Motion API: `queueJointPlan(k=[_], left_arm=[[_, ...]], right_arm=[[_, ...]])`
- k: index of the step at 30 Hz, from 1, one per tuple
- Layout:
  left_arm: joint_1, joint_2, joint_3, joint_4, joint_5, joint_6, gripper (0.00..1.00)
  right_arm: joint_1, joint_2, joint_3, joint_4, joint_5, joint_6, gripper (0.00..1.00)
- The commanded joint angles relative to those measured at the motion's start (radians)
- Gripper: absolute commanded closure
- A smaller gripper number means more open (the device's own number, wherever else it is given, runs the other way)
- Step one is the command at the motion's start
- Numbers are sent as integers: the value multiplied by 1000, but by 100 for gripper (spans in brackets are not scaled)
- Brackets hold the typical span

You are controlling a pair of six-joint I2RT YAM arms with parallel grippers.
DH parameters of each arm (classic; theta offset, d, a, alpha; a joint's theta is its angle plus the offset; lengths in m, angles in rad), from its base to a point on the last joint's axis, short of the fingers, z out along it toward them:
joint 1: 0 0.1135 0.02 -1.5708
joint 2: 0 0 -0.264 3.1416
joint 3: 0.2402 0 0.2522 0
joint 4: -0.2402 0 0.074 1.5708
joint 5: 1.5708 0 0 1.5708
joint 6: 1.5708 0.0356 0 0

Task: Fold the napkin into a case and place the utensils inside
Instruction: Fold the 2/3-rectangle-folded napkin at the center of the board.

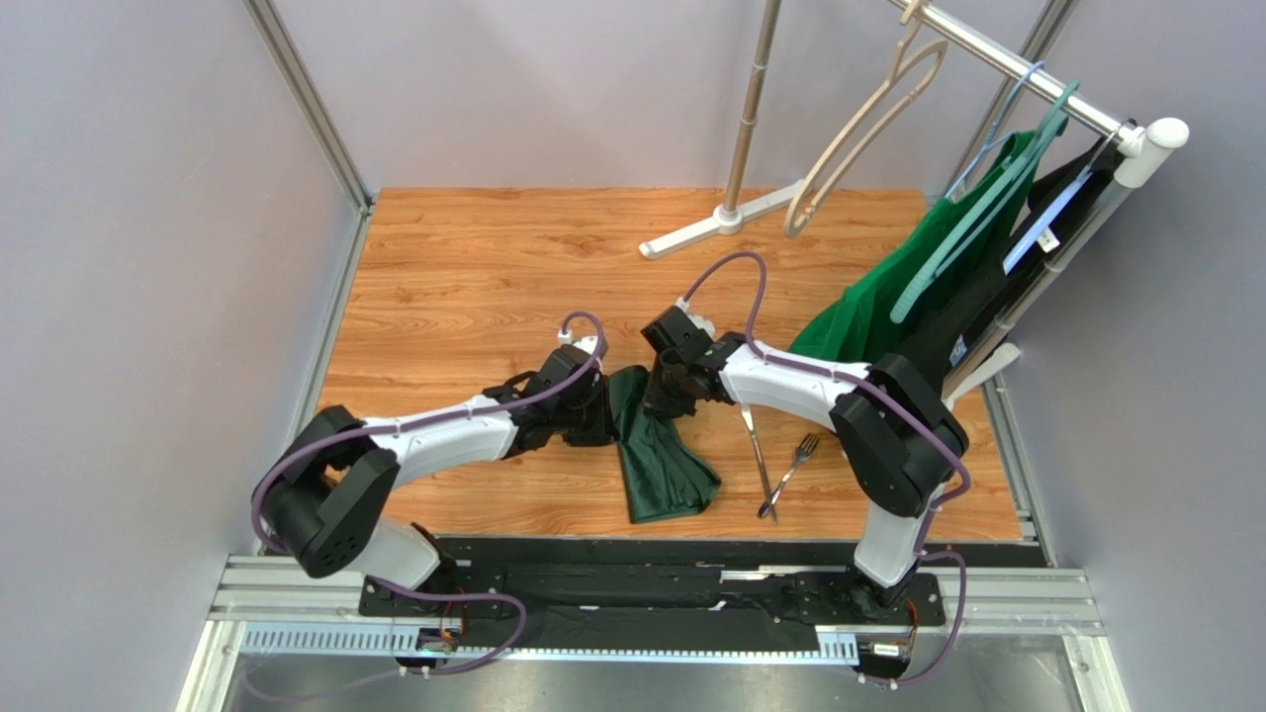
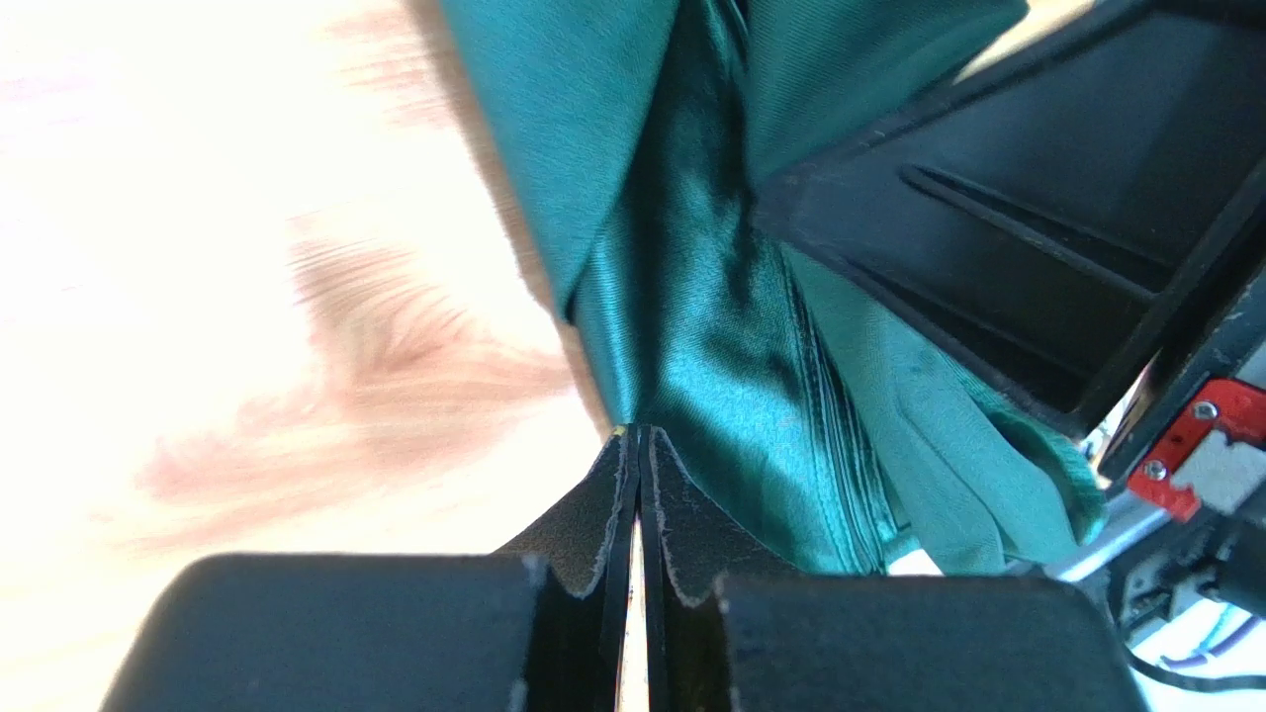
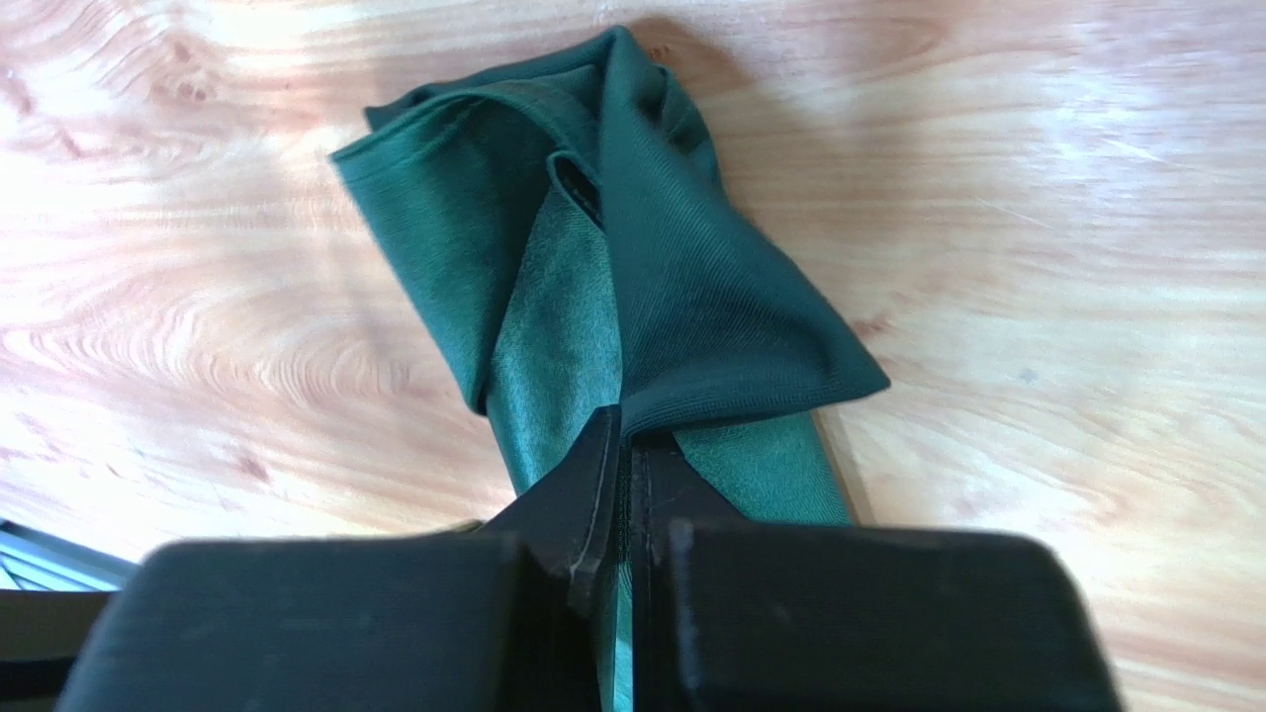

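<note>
Just below centre of the overhead view: the napkin (image 1: 664, 463), rumpled into a narrow dark green bundle on the wooden table (image 1: 446, 282), not folded flat. Held at its upper end from 2 sides, from the left by the left gripper (image 1: 606, 411) and from the upper right by the right gripper (image 1: 672, 398), the 2 close together over the cloth.

At lower centre of the left wrist view: the left gripper (image 2: 636, 445), pressed together on a shiny fold of the napkin (image 2: 699, 297), with the black body of the other arm's tool filling the upper right.

At lower centre of the right wrist view: the right gripper (image 3: 626, 438), likewise clamped tight on the napkin (image 3: 669, 252), with a sliver of green in the slit at the bottom edge and twisted layers of cloth spreading toward the top of the frame.

Right of the napkin in the overhead view, apart from it: the 2 utensils (image 1: 757, 453) bare on the wood, 1 a fork (image 1: 800, 457) with tines toward the top, lower ends nearly meeting.

At upper right: a brighter green garment (image 1: 877, 304) on a teal hanger (image 1: 981, 208), hung from a rack (image 1: 1026, 74).
</note>
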Motion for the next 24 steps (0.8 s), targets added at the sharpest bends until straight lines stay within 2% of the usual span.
queueJointPlan(k=[1,4,8,14,17,21,24], left_arm=[[33,-71,58,-95,-2,32,94],[43,-50,101,-110,15,28,92],[45,63,176,-129,-8,29,92],[47,153,176,-54,-26,34,94],[45,173,173,-19,-5,38,95],[45,130,117,60,21,45,94],[45,60,62,83,20,58,84]], right_arm=[[1,-81,-10,8,43,-59,100],[1,-68,7,5,39,-59,100],[1,-37,51,-35,37,-50,100],[10,-2,119,-119,78,-39,100],[20,21,139,-137,102,20,100],[35,72,185,-200,143,111,100],[43,83,187,-199,152,181,100]])
